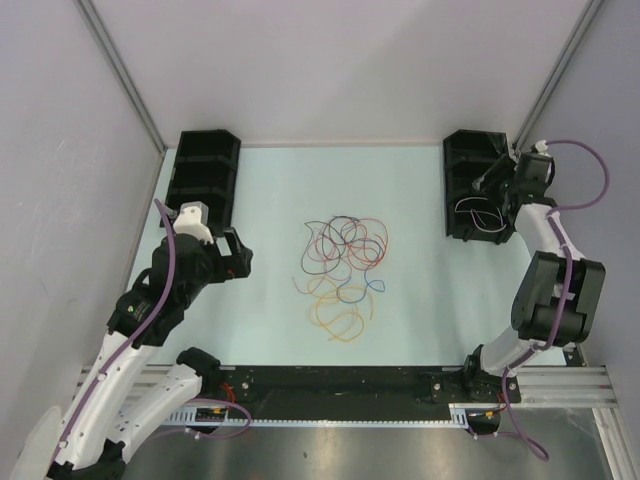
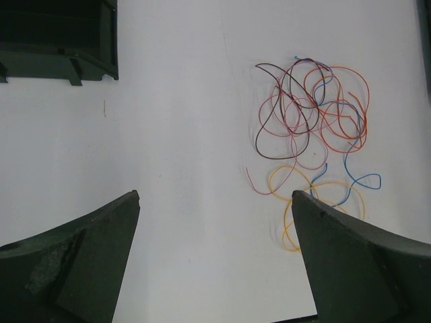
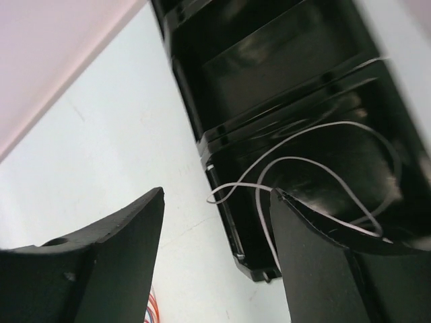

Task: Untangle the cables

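Cables (image 1: 345, 265): the orange, red, blue and dark purple ones sat in one loose tangle mid-desk. They overlapped in loops, with the orange loops at the edge nearest the arm bases. The wrist view showed the same heap (image 2: 310, 121) ahead and right of the left gripper, well apart from it.

White cable (image 1: 478, 212) was separate. It lay coiled in the right black bin (image 1: 470, 170), in the compartment nearest the arm bases. One loop (image 3: 323, 168) stuck out over the bin rim (image 3: 222, 222) toward the desk.

Right gripper (image 1: 492, 185) hovered at that bin with jaws apart (image 3: 219, 195). The white loop ran across the gap right by one fingertip (image 3: 303, 222), but nothing was clamped.

Left gripper (image 1: 235, 255) was over bare desk (image 1: 280, 200), left of the tangle, jaws spread wide (image 2: 215, 202) and empty.

Left black bin (image 1: 205, 175) sat at the far-left corner of the desk. Only its edge (image 2: 57, 33) showed in the wrist view, and I couldn't tell its contents.
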You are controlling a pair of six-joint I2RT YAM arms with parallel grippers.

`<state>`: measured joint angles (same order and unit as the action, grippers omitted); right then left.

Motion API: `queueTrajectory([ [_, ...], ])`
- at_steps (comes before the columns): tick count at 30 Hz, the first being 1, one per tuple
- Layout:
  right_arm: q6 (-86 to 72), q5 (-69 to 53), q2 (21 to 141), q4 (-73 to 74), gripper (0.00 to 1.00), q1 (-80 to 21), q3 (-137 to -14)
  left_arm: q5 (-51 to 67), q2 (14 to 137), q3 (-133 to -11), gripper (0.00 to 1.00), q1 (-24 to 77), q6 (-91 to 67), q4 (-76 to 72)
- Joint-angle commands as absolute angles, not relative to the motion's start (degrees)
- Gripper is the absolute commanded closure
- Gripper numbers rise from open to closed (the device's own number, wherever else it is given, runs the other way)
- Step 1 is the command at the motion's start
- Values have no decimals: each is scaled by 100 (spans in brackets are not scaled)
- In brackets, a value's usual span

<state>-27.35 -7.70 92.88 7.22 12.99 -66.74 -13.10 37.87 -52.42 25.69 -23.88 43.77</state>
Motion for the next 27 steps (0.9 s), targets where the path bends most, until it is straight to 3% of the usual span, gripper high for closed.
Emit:
queueTrajectory([
  [1,-3005,-1,8702,1572,31,1441,-7040,-1248,3771,-5238,0,2496,-2276,4184],
  [7,-3349,-220,8297,2003,30,1144,-7066,-1274,3806,-5238,0,2496,-2285,4192],
  [20,-2953,949,7665,2838,32,-1704,-6681,-1283,4236,-5159,4,2496,-2469,4175],
  [27,-3138,88,7287,2655,34,-2600,-5654,-1239,4780,-5081,11,2636,-2864,3956],
])
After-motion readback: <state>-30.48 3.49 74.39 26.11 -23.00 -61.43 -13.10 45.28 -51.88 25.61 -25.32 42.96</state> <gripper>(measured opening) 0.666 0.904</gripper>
